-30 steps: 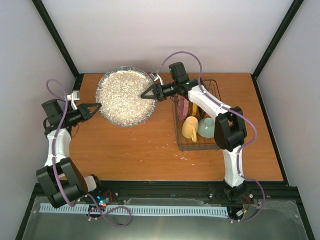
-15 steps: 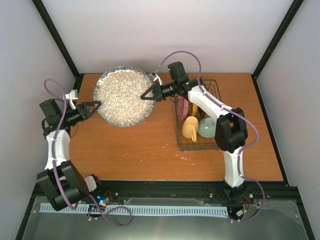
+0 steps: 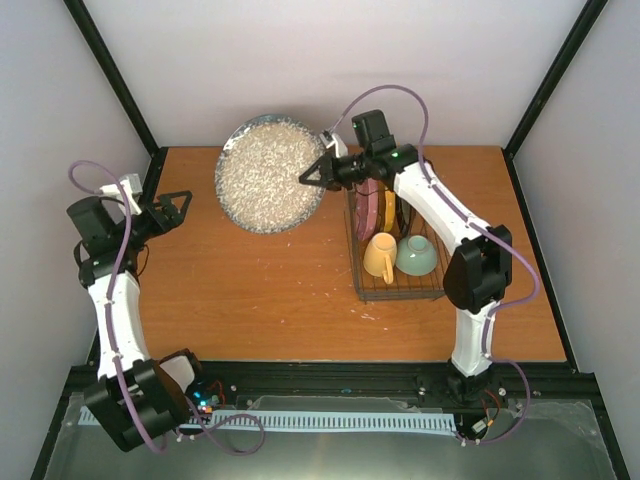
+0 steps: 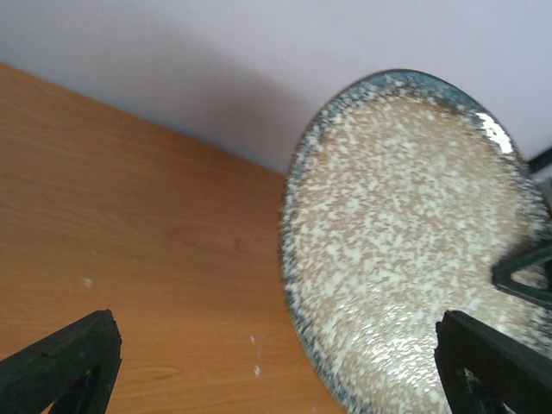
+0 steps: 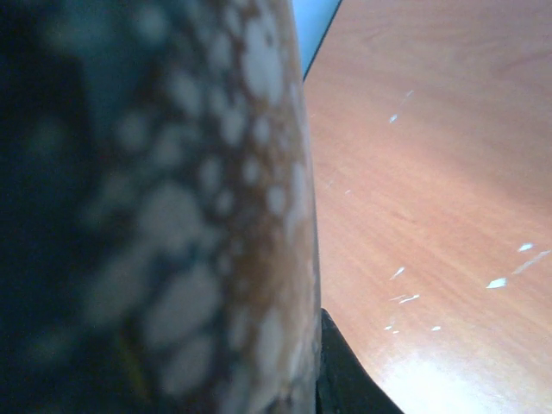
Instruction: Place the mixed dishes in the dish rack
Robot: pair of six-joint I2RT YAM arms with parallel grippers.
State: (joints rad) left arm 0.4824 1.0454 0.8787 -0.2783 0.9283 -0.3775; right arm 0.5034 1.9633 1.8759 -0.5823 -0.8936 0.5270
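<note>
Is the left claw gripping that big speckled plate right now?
No, the left claw stands open and apart from the speckled plate, which only the right claw pinches at its rim.

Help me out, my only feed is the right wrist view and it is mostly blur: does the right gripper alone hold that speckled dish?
Observer: Yes. The right gripper is shut on the rim of the round speckled brown ceramic plate; the left gripper is open, apart from it.
Operator: Anything in the rack?
Observer: The dark wire dish rack holds an upright pink plate, a yellow mug and a green cup.
</note>
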